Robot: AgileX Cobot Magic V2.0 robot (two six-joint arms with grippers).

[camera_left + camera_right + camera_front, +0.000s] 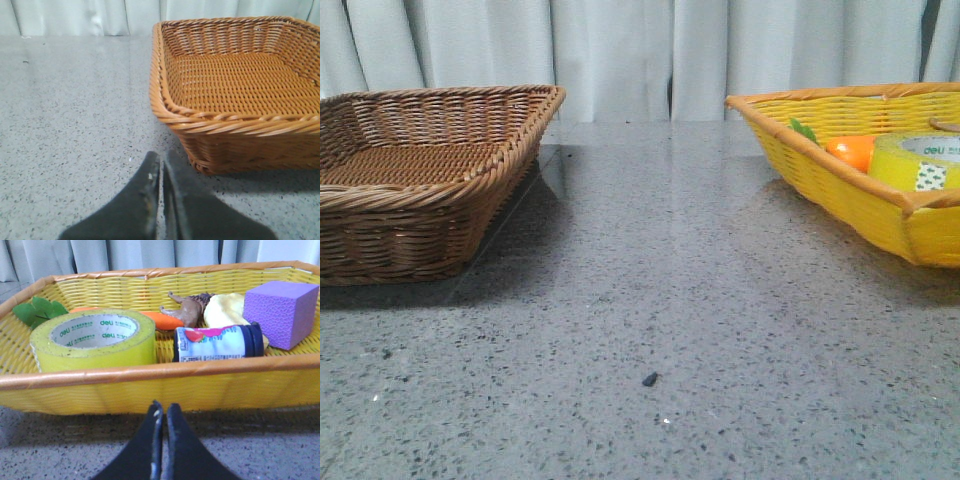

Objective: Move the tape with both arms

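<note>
Tape (93, 341) is lying flat, core upward, inside the yellow basket (150, 385), just beyond the basket's near wall and ahead of the right gripper (162, 412), a little toward the side where the green leaf (37, 311) is showing. Nothing is touching the roll from above. Behind it an orange carrot toy (160, 320) is resting, and beside it a small bottle (220, 342) is lying on its side, with a brown animal figure (186, 311), a pale yellow piece (225, 310) and a purple block (281, 312) farther along. The right gripper is hovering outside the basket over the grey table (650, 300), its fingers pressed together on nothing. The left gripper (162, 170) is likewise sitting with fingers together and holding nothing, just short of the near corner of the brown wicker basket (235, 125)
</note>
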